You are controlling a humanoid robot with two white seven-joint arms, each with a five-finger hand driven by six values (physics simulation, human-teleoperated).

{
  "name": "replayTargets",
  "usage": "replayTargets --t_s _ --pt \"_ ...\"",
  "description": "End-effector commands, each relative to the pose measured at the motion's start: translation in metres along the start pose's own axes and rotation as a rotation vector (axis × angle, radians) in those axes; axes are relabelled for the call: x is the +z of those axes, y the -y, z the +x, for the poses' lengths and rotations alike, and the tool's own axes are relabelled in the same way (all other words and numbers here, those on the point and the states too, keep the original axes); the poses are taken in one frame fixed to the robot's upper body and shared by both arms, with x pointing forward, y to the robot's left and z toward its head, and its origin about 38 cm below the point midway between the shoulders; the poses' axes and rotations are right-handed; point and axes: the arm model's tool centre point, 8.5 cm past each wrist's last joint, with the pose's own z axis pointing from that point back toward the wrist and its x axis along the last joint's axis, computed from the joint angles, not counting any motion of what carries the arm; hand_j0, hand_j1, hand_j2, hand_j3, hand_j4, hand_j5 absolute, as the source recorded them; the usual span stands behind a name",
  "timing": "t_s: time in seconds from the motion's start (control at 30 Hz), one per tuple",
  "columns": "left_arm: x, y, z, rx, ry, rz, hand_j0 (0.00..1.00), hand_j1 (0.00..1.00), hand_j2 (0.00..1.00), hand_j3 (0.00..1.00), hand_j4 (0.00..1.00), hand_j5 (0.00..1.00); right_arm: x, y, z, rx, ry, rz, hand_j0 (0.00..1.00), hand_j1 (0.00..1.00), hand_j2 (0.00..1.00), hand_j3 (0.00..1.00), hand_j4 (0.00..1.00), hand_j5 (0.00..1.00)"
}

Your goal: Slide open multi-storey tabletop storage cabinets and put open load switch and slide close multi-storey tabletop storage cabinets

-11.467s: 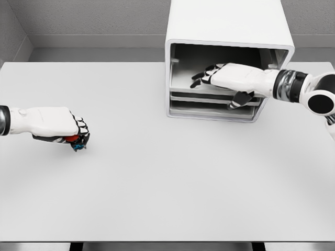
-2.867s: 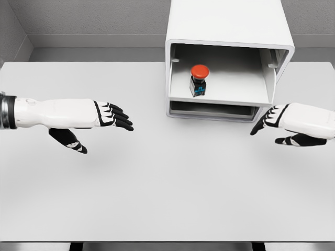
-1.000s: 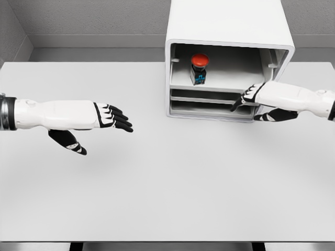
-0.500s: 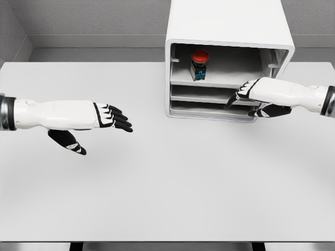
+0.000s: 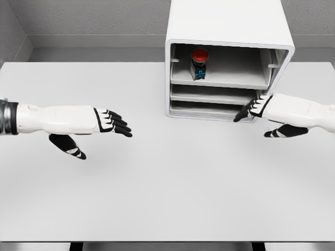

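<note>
The white multi-storey cabinet (image 5: 229,23) stands at the table's back right, its front facing me. The load switch (image 5: 199,64), a red button on a black and blue body, stands upright on the top tray (image 5: 230,79), which sits inside the cabinet. Two lower trays (image 5: 209,102) are also pushed in. My right hand (image 5: 251,110) hovers open just in front of the cabinet's lower right corner, fingers pointing left, touching nothing. Over the table at the left, my left hand (image 5: 112,122) is held flat and open, far from the cabinet.
The white table (image 5: 167,183) reaches from wall to front edge. A grey wall (image 5: 94,21) runs behind the table and cabinet.
The top tray with the switch has slid back into the cabinet under the right hand's push. The right hand has since drawn back and down, away from the cabinet front. The left hand barely moved.
</note>
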Motion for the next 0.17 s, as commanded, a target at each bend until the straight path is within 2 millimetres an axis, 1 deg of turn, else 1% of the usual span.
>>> replayTargets --t_s 0.0,0.1,0.13 --pt "-0.001 0.009 -0.006 0.034 -0.008 -0.013 1.0 1.0 1.0 1.0 1.0 1.0 0.004 0.007 0.005 0.023 0.004 0.002 1.0 1.0 1.0 1.0 1.0 1.0" --pt "-0.003 0.018 -0.007 0.05 -0.01 -0.027 1.0 1.0 1.0 1.0 1.0 1.0 0.003 -0.002 0.006 0.01 0.005 0.019 1.0 1.0 1.0 1.0 1.0 1.0" --pt "-0.003 0.022 -0.01 0.021 -0.036 -0.057 1.0 1.0 1.0 1.0 1.0 1.0 0.003 -0.002 0.006 0.008 0.005 0.019 1.0 1.0 1.0 1.0 1.0 1.0"
